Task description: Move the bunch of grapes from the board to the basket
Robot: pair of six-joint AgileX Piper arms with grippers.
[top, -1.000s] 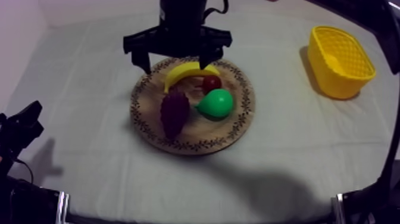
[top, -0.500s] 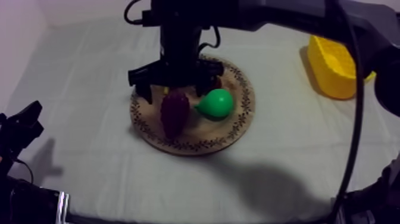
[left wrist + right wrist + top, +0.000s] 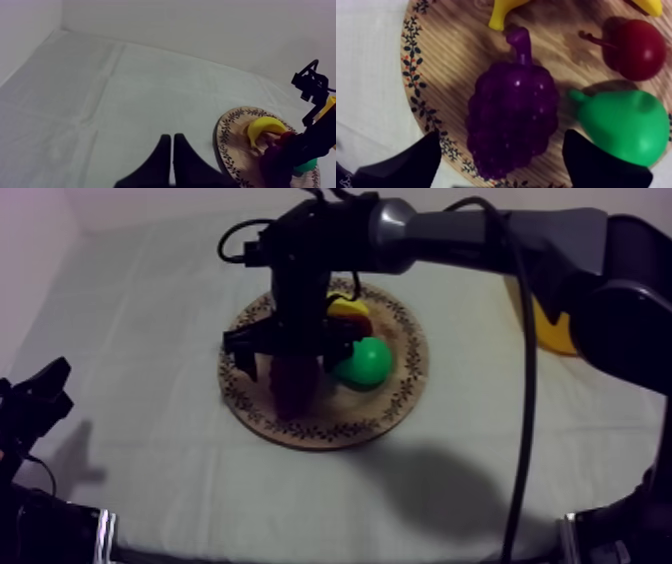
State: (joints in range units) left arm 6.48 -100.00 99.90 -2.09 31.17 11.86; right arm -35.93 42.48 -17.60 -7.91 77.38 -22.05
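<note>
The purple bunch of grapes [image 3: 513, 117] lies on the round wooden board [image 3: 446, 65], stem toward the banana [image 3: 506, 12]. My right gripper [image 3: 503, 145] is open, one black finger on each side of the grapes, not closed on them. From above, the right gripper [image 3: 290, 360] hangs over the grapes [image 3: 295, 388] on the board [image 3: 400, 398]. The yellow basket [image 3: 552, 328] stands at the far right, mostly hidden by my right arm. My left gripper [image 3: 172, 150] is shut on nothing, low at the left [image 3: 45, 388].
A green pear [image 3: 621, 125] lies close beside the grapes, next to one right finger. A small red fruit [image 3: 636, 47] sits behind the pear. The banana [image 3: 348, 306] lies at the board's back. Open cloth surrounds the board.
My right gripper has come almost straight down and now straddles the grapes. Its arm now covers most of the basket. The left arm is still.
</note>
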